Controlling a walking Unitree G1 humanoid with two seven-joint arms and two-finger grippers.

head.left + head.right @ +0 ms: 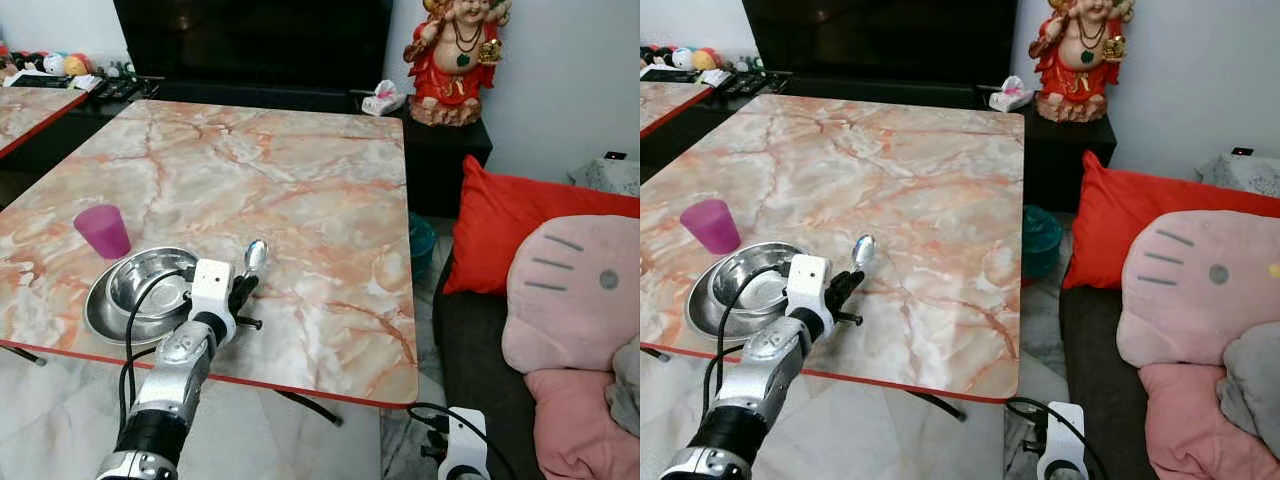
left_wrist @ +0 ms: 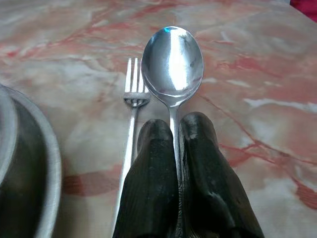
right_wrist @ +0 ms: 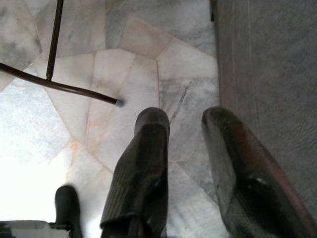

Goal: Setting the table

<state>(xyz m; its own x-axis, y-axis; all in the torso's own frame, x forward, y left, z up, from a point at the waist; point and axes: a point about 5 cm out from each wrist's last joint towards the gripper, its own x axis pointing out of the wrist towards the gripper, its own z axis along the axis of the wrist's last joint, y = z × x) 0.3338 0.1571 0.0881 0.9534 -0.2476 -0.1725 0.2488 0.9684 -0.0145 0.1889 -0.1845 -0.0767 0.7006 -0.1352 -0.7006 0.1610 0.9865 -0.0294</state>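
Note:
My left gripper [image 1: 243, 290] is shut on the handle of a steel spoon [image 2: 172, 62], held just above the marble table [image 1: 300, 170] near its front edge. The spoon's bowl [image 1: 256, 254] points away from me. A fork [image 2: 134, 94] lies on the table close beside the spoon, tines pointing the same way. Left of the gripper a steel bowl [image 1: 150, 280] sits in a steel plate [image 1: 100, 320]. Behind them stands a purple cup [image 1: 103, 231]. My right gripper [image 3: 185, 119] hangs open low over the floor, beside the sofa.
A grey sofa with a red cushion [image 1: 510, 220] and pink cushions [image 1: 575, 290] runs along the table's right side. A red statue [image 1: 455, 55] stands on a dark cabinet behind. A second table [image 1: 30, 105] is at far left. A table leg [image 3: 54, 84] crosses the floor.

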